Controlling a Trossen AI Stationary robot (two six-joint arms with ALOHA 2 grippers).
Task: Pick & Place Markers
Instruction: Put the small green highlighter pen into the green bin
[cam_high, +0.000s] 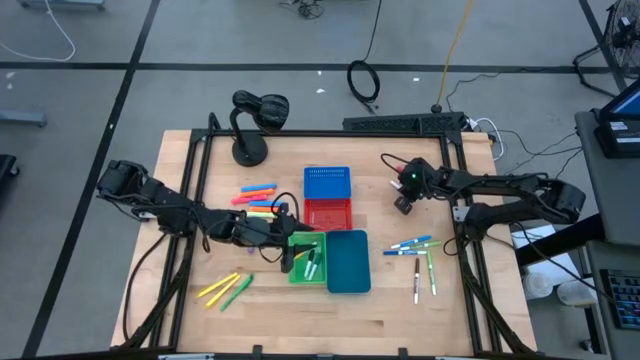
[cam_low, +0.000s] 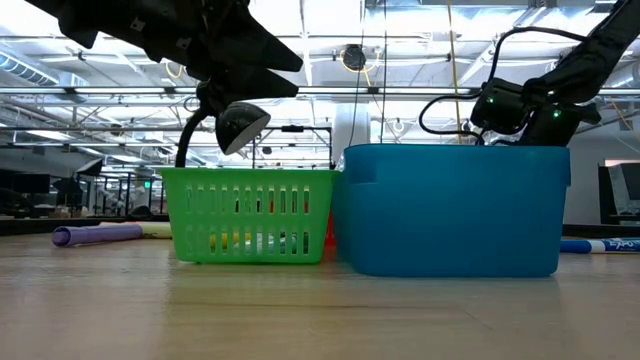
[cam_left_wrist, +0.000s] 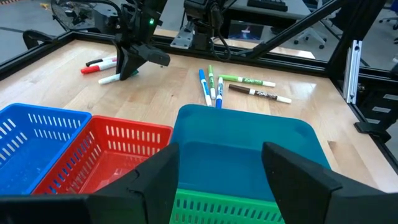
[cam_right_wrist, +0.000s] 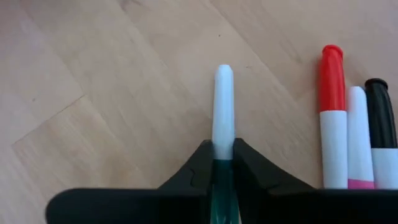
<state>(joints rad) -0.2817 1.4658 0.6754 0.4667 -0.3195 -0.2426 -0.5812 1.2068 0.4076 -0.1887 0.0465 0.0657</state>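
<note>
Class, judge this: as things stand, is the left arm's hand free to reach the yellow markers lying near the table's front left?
Probably yes: the left hand hangs open over the green bin, and bare table lies between it and the yellow markers.

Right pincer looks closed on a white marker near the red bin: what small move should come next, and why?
Probably a short straight lift. The right pincer is shut on the white marker, which still lies along the table, with red-capped and black-capped markers close beside it; rising first should avoid dragging them.

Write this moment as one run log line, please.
right gripper: shut on white marker, beside red marker | left gripper: fingers open, over green bin | markers remain on table
</note>
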